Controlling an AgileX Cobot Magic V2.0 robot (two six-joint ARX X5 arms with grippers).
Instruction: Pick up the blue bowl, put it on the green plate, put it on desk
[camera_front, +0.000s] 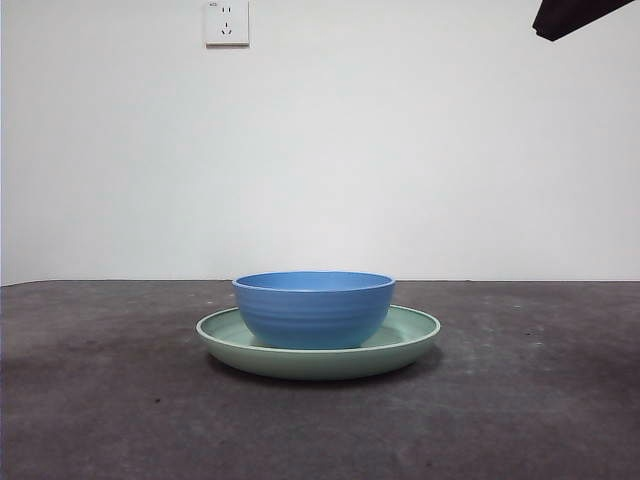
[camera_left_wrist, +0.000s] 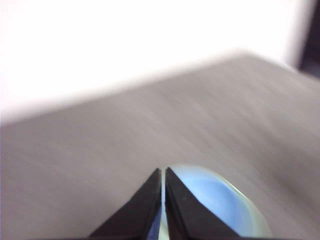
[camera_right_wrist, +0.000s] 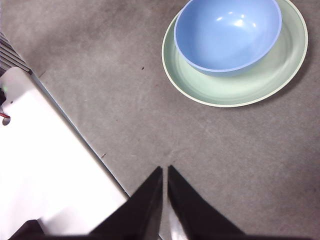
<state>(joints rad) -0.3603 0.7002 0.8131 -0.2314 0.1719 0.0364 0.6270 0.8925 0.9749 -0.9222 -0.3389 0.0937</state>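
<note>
A: Starting at the left, what is the left end effector (camera_left_wrist: 163, 200) doing?

B: It is up high, well clear of the round medium-blue ridged bowl (camera_front: 314, 308), its jaws pressed together with only a slit between them and nothing in them. Its view is blurred, so it is probably moving.

A: And the bowl itself?

B: It is sitting upright inside the wide, shallow mint-green plate (camera_front: 415, 335), slightly off centre. That placement is suggesting the stacking step is done; what is remaining is only moving the arms away.

A: And on the right?

B: The right end effector (camera_right_wrist: 165, 197) is waiting well clear of the dishes, jaws likewise clenched and empty, over bare surface beside a white panel (camera_right_wrist: 45, 170). In the front view only a black arm tip (camera_front: 575, 15) is showing at the top right corner.

A: The surroundings?

B: The surface is looking dark grey-brown, matte and scuffed. A plain white wall (camera_front: 400, 150) is standing behind it, carrying a white socket (camera_front: 227, 22) high up.
</note>
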